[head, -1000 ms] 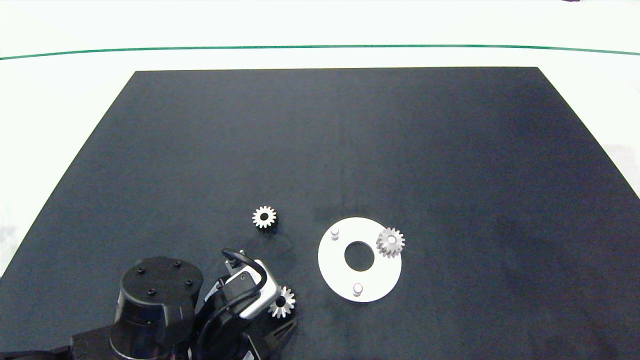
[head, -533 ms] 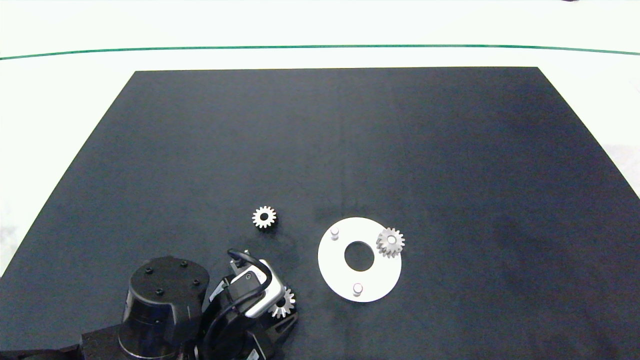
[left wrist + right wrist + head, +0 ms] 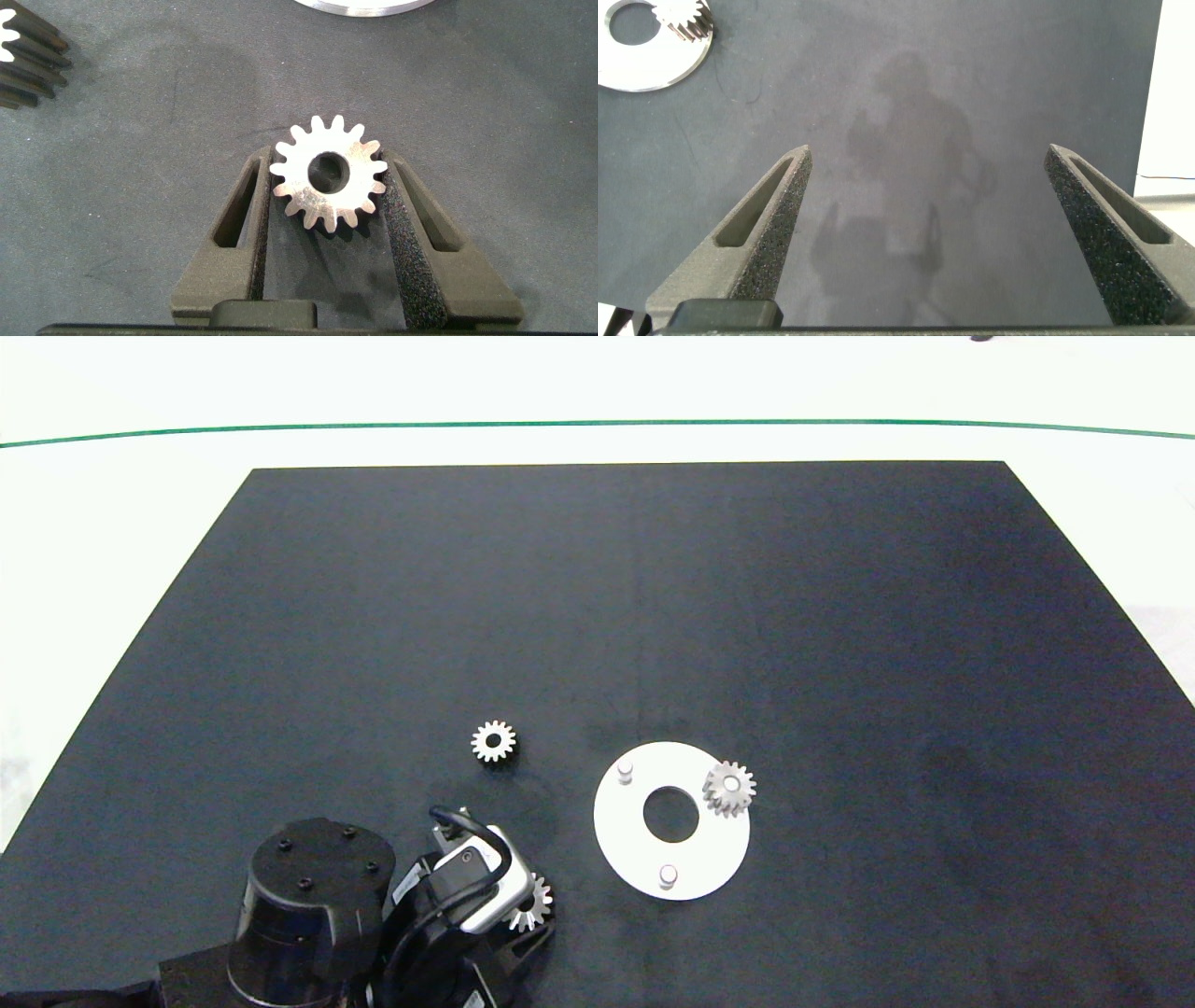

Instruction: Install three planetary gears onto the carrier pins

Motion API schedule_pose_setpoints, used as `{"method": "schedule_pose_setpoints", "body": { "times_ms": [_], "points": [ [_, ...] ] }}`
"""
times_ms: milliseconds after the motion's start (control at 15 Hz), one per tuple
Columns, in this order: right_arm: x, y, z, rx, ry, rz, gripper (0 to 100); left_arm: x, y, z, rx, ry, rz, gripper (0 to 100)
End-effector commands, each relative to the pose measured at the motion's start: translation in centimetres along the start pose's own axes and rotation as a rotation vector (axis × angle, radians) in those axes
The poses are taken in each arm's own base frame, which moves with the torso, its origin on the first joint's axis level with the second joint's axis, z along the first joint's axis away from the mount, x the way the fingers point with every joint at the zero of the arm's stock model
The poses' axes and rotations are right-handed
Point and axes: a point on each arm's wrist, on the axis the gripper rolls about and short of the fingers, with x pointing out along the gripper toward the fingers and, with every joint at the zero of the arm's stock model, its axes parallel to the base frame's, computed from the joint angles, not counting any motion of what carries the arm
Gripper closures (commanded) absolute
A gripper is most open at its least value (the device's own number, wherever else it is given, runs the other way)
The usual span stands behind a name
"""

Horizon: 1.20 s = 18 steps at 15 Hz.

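Left arm (image 3: 308, 905) entering at the near left corner, wrist bent downward, left gripper (image 3: 327, 201) low with both grey fingers (image 3: 241, 229) closed against a gear (image 3: 328, 175); right gripper (image 3: 929, 201) hovering elsewhere, fingers spread wide, gripping nothing.

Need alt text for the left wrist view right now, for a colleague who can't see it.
The left hand has its two dark grey fingers close on either side of a small silvery metal spur gear lying flat on the black mat; contact is unclear. Another gear and the white disc's edge peek in.
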Motion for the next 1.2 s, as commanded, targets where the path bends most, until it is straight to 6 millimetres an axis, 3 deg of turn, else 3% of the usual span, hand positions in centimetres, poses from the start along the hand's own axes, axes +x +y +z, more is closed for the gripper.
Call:
{"method": "schedule_pose_setpoints", "body": {
  "times_ms": [67,667,1200],
  "points": [
    [0.0,0.0,0.0,-0.003,0.004,0.000,0,0.0,0.0,0.1,0.002,-0.004,0.001,75],
    [0.3,0.2,-0.5,-0.012,0.024,0.005,0,-1.0,0.0,0.5,0.005,-0.039,0.008,93],
    [0.9,0.6,-1.1,-0.026,0.063,0.012,0,-2.4,0.0,3.5,0.021,-0.112,0.023,93]
  ]
}}
